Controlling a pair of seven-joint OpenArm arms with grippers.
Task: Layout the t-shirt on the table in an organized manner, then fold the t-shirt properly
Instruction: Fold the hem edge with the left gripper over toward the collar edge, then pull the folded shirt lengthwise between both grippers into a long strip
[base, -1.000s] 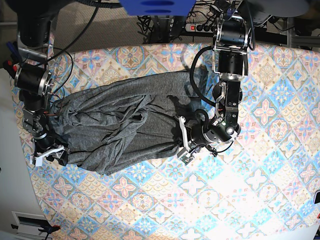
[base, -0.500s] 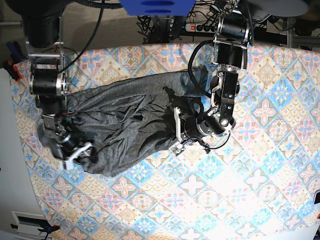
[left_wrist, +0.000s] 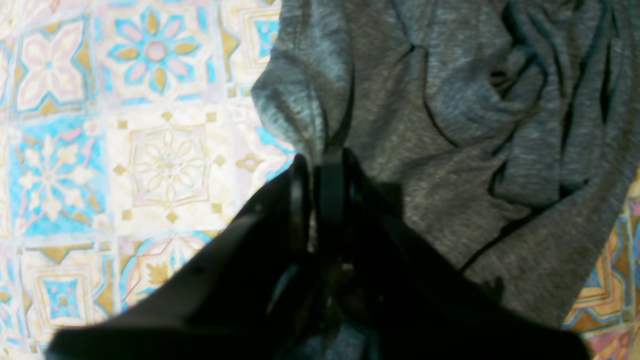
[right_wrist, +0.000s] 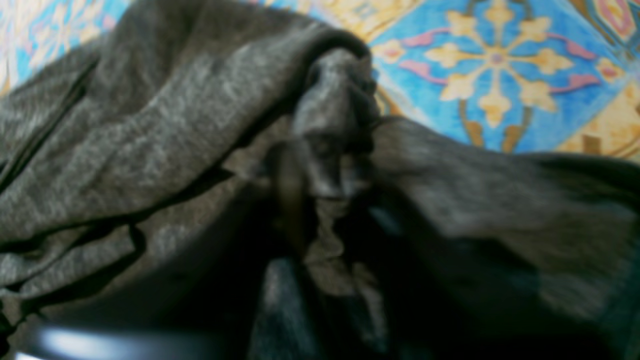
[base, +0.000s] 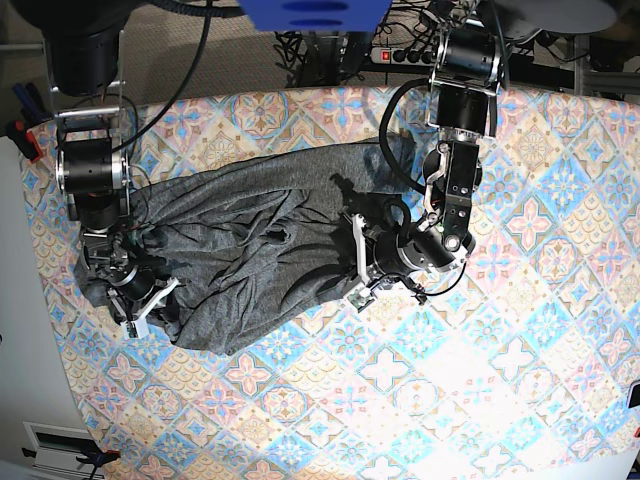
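Closest to me, bare stretch of the table (base: 420, 400), nothing on its patterned cloth there. A little further in, the t-shirt (base: 260, 250) lies in a crumpled grey heap across the middle, ridges and folds everywhere, no sleeve or hem laid out that I can pick out. At one end the right gripper (base: 150, 305) is down in the fabric; from its own wrist camera a wad of cloth sits bunched between the jaws, so it looks clamped on the t-shirt. At the other end the left gripper (base: 358, 262) has its jaws pressed together on a thin pinch of the shirt's edge, plain in the left wrist view. Beyond, the two arms rise toward the far side. By my reckoning this is early going: both ends gripped, spreading flat not yet done, folding all to come
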